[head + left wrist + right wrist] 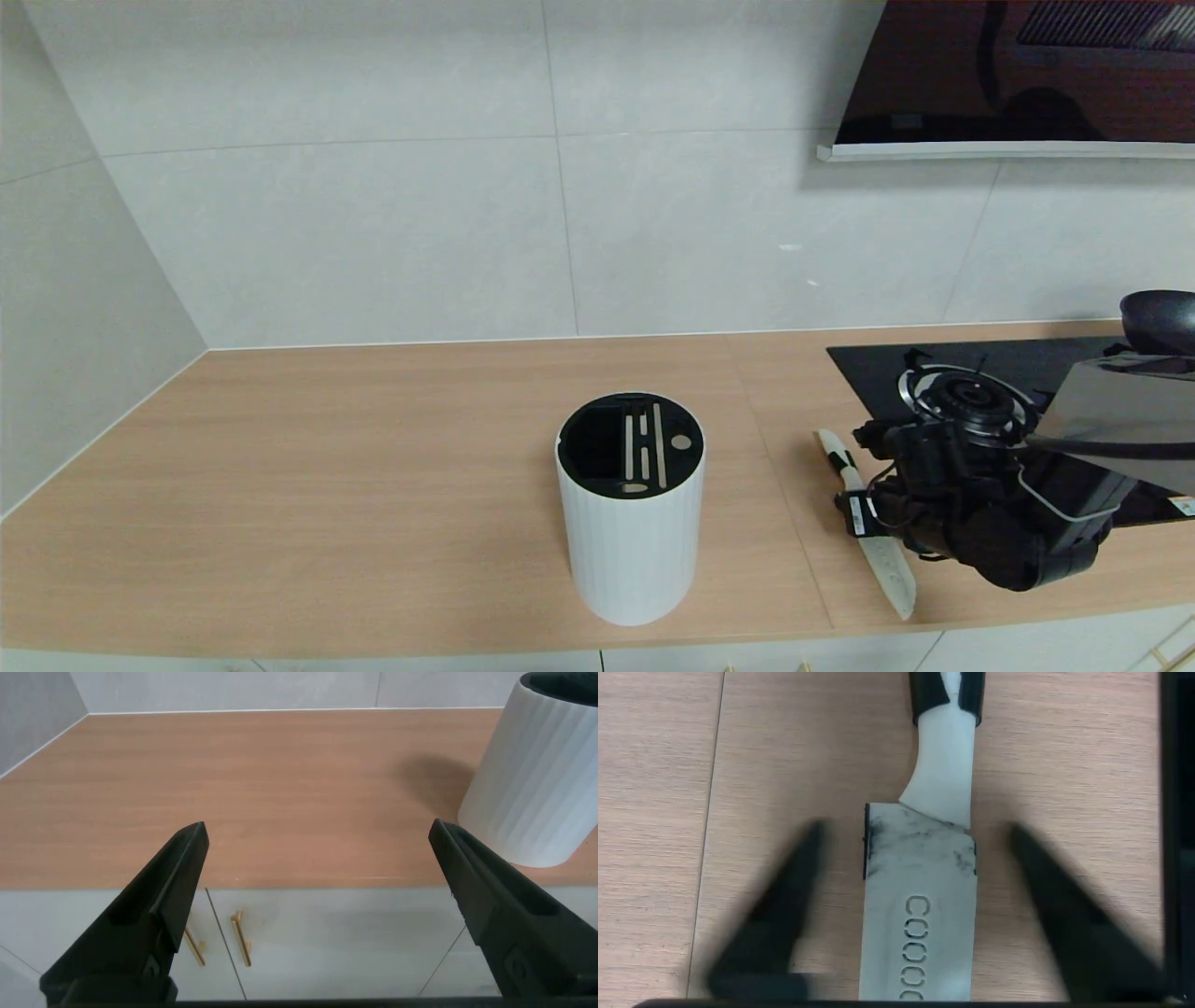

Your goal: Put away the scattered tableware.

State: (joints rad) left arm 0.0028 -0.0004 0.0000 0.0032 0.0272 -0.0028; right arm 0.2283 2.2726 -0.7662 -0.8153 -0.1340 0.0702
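Item 1. The knife lies flat on the wooden tabletop, at 3 o'clock from the holder and well apart from it. Its black-and-white grip points to 11 o'clock and its pale blade tip to 5 o'clock, close to the tabletop's front edge. In the right wrist view the blade's heel carries a grey marbled patch, with a row of oval marks below it.

Item 2. The holder is a white ribbed cylinder standing upright near the middle of the tabletop. Its black top has one large square opening, several narrow slots and two small round holes.

Item 3. The right tool sits over the knife at the junction of grip and blade. Its fingers are spread apart, one on each side of the blade. Whether they touch the blade cannot be told.

Item 4. The left tool hangs at 7 o'clock from the holder, just off the tabletop's front edge, with its fingers wide apart and gripping nothing. Pale cabinet doors with brass handles show beneath it.

Item 5. A black cooktop is set into the tabletop at 2 o'clock from the holder, with a ringed burner on it just beyond the right tool. A pale tiled wall backs the tabletop.
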